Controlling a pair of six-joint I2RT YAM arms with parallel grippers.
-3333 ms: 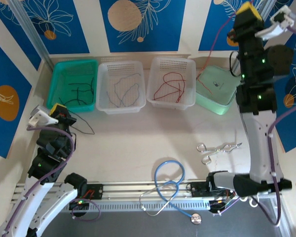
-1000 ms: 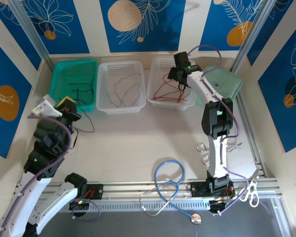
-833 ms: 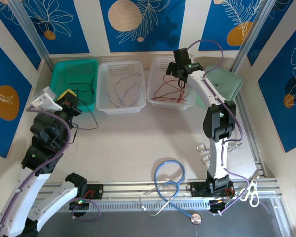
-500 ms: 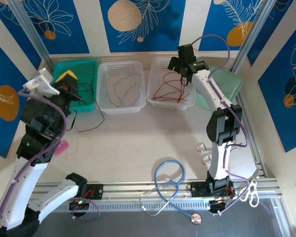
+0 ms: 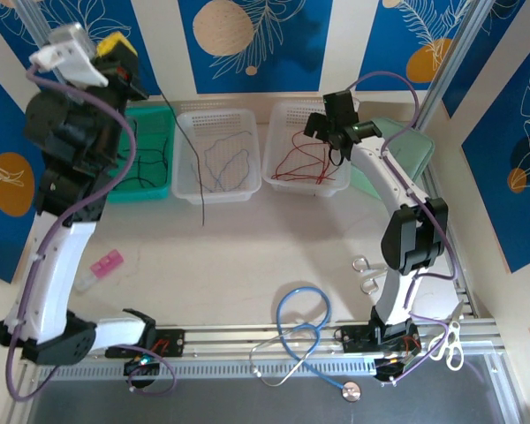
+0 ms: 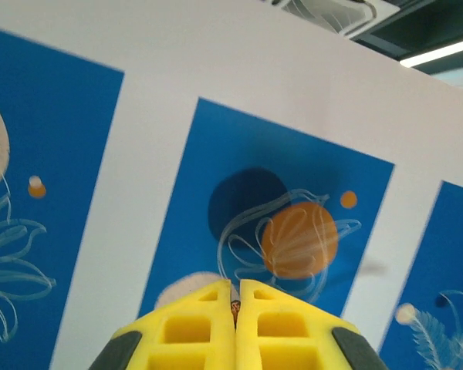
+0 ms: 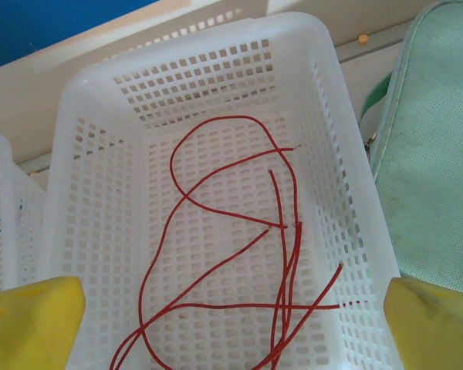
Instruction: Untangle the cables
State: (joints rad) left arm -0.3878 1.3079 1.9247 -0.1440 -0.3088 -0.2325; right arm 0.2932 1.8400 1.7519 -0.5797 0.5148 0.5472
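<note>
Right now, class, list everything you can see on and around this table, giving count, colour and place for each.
teal basket: one, teal, back left
middle basket: one, white, back centre
right basket: one, white, beside it
black cables: several, black, in teal basket
grey-blue cable: at least one, pale, in middle basket
red cables: several, red, tangled in right basket
hanging cable: one, black, dangling from left fingers
case: one, pale green, back right
stethoscope: one, blue tube, near edge
forceps: count unclear, silver, by right arm
pink piece: one, pink, left
left fingers: yellow, shut, raised
right fingers: yellow, open, above right basket
</note>
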